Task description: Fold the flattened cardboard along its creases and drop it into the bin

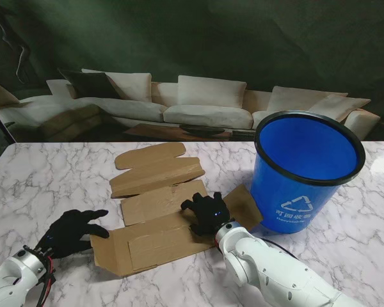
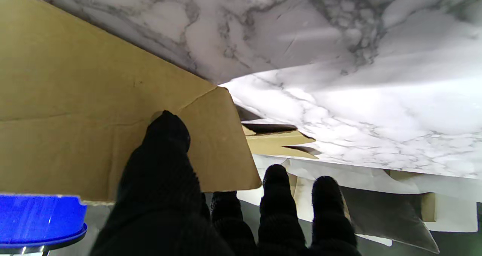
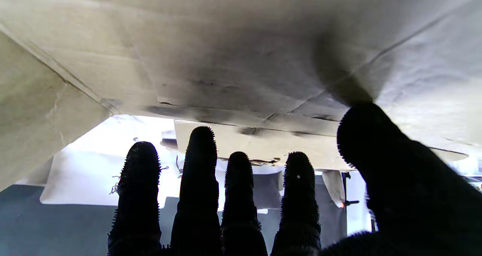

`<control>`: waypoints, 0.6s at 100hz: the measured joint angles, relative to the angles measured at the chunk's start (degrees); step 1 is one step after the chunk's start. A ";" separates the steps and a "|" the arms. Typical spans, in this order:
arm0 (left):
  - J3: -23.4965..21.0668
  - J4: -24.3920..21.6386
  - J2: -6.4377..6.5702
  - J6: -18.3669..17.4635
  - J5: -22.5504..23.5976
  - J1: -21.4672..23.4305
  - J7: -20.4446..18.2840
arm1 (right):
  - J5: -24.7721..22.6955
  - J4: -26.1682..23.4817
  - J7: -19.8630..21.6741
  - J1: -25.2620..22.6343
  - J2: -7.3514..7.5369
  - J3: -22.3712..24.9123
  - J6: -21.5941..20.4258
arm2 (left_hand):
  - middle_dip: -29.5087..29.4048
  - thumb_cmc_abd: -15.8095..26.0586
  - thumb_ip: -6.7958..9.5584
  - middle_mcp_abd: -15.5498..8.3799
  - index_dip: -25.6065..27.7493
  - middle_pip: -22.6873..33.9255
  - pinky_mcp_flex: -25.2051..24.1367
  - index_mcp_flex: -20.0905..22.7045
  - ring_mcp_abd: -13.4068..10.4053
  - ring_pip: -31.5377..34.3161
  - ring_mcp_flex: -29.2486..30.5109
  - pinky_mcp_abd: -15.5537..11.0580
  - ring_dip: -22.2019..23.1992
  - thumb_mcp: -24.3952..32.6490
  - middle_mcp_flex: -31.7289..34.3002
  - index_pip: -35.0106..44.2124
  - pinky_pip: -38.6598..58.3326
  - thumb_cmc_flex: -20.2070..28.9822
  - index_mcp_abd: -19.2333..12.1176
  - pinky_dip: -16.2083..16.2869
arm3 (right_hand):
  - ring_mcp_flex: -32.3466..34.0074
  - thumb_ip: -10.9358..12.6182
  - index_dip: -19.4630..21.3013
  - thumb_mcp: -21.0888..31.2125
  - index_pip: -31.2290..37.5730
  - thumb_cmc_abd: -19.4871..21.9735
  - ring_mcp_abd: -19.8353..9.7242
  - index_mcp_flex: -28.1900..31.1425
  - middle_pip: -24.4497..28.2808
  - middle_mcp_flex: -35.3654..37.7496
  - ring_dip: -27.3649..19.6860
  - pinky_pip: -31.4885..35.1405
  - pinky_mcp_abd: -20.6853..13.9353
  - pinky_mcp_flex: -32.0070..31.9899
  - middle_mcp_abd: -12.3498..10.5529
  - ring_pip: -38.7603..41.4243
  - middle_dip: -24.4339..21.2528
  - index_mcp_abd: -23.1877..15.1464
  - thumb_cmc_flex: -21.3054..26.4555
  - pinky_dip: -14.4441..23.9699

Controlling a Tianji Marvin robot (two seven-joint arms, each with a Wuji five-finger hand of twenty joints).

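- Right hand (image 1: 206, 213) is pressing spread fingers onto the flattened cardboard (image 1: 160, 217); blue recycling bin (image 1: 305, 171) is standing just beside it.
- Left hand (image 1: 70, 231), fingers spread, is touching the cardboard's edge on the marble worktop (image 1: 45, 185).

We count one flattened cardboard (image 1: 160, 204), one blue bin (image 1: 305, 169), one sofa (image 1: 45, 185), and our two robot hands: left robot hand (image 1: 73, 231), right robot hand (image 1: 207, 213).

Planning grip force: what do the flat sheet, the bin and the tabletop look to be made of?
Cardboard: matte brown paperboard, seemingly corrugated; creases and frayed edges show.
Bin: glossy blue, likely plastic, with a dark rim and white recycling mark.
Table: white grey-veined marble look with sheen; stone or laminate, cannot tell.
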 measured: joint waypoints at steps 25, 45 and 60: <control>-0.20 -0.38 -0.26 -0.28 -1.65 0.30 0.55 | 2.02 -0.19 -0.61 -1.38 -0.16 2.29 -3.41 | 0.00 0.00 -0.02 0.13 0.23 -0.03 0.01 0.13 0.00 0.01 0.58 0.10 0.00 0.00 0.75 0.81 0.00 0.01 -0.01 0.08 | 1.65 -1.82 14.91 4.77 24.45 -4.37 -0.34 9.03 6.01 5.70 0.20 1.33 1.60 2.20 -0.20 1.57 2.10 -7.58 5.39 0.65; 0.25 -0.49 -0.43 1.19 -2.05 0.09 1.55 | 0.14 -1.12 -3.89 -4.17 0.45 5.69 -10.28 | 0.00 0.00 -0.02 0.28 1.59 0.00 0.01 0.13 0.39 0.01 0.58 0.70 0.28 0.00 2.16 1.50 0.00 0.03 -0.01 0.56 | 10.47 -4.31 -8.24 -4.26 21.34 -0.63 -0.88 31.57 2.92 23.81 0.20 1.33 2.05 3.67 -2.49 1.62 1.65 -9.76 7.11 0.63; 0.70 -0.49 -0.62 1.58 -2.06 -0.39 2.79 | -0.71 -3.47 -2.86 -7.04 1.35 9.57 -15.52 | 0.00 0.00 -0.04 0.33 2.41 0.03 0.01 0.15 0.91 0.02 0.59 1.06 0.88 0.00 3.49 2.33 0.00 0.15 0.42 0.60 | 16.21 -4.25 -14.94 -9.51 13.00 10.84 -1.07 32.84 -5.26 31.69 0.09 0.09 2.10 4.29 -3.36 -1.26 -1.52 -6.93 3.76 -1.43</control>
